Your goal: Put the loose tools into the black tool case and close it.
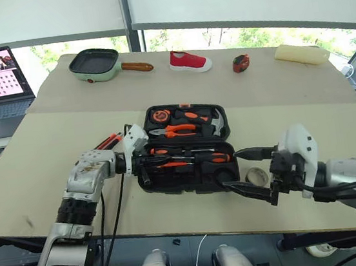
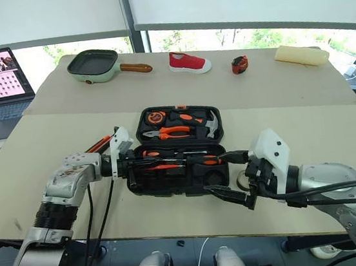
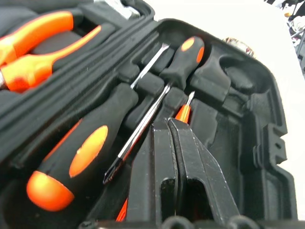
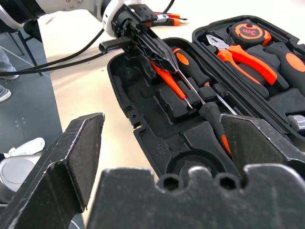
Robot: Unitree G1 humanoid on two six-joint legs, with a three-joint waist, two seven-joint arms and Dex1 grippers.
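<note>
Looking down, I see the black tool case (image 1: pixel 190 151), moulded matte plastic, lying open on the smooth beige table (image 1: pixel 32 164). Two rubbery black-and-orange screwdrivers (image 3: pixel 90 148) sit in its near tray. My left gripper (image 4: pixel 159 55) is pinched closed, empty, over the slim orange tester screwdriver (image 4: pixel 167 81) in the tray. My right gripper (image 1: pixel 253 174) hangs spread wide and empty beside the small grey tape roll (image 1: pixel 257 176).

Left gripper (image 4: pixel 164 56) over open tool case (image 4: pixel 143 129)

Silver metal forearms, black ribbed sleeves, white wrist housings, black cables, and black two-fingered end effectors.
</note>
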